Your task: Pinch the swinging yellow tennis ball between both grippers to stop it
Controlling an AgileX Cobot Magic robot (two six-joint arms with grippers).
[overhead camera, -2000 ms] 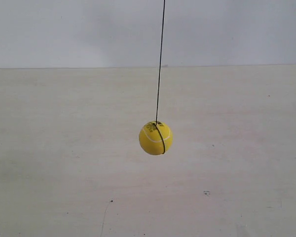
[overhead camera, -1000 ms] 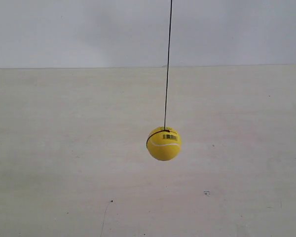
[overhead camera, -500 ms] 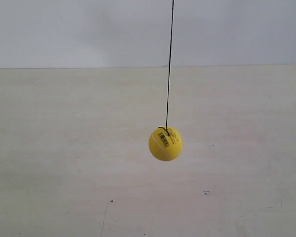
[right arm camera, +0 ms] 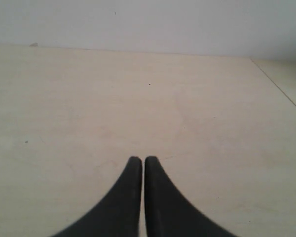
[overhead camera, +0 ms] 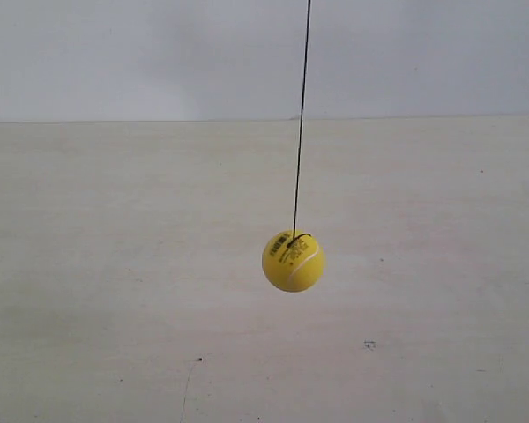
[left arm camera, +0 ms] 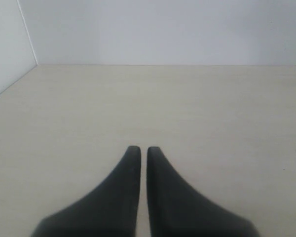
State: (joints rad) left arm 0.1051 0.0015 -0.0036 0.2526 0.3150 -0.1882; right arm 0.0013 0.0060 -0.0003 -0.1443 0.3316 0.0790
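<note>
The yellow tennis ball (overhead camera: 293,261) hangs from a thin black string (overhead camera: 301,115) above the pale table (overhead camera: 115,264) in the exterior view, near the middle. No arm or gripper shows in that view. The left gripper (left arm camera: 139,149) is shut, its black jaws nearly touching, over bare table in the left wrist view. The right gripper (right arm camera: 138,159) is shut too, with only table ahead of it. Neither wrist view shows the ball.
A white wall (overhead camera: 247,53) runs behind the table. A side wall (left arm camera: 10,44) meets the table's edge in the left wrist view. A table seam (right arm camera: 278,89) runs across the right wrist view. Small dark specks (overhead camera: 368,345) mark the tabletop.
The ball swung right from its spot two seconds ago, then drifted slightly back left and lower, turning on its string. No gripper has entered the exterior view.
</note>
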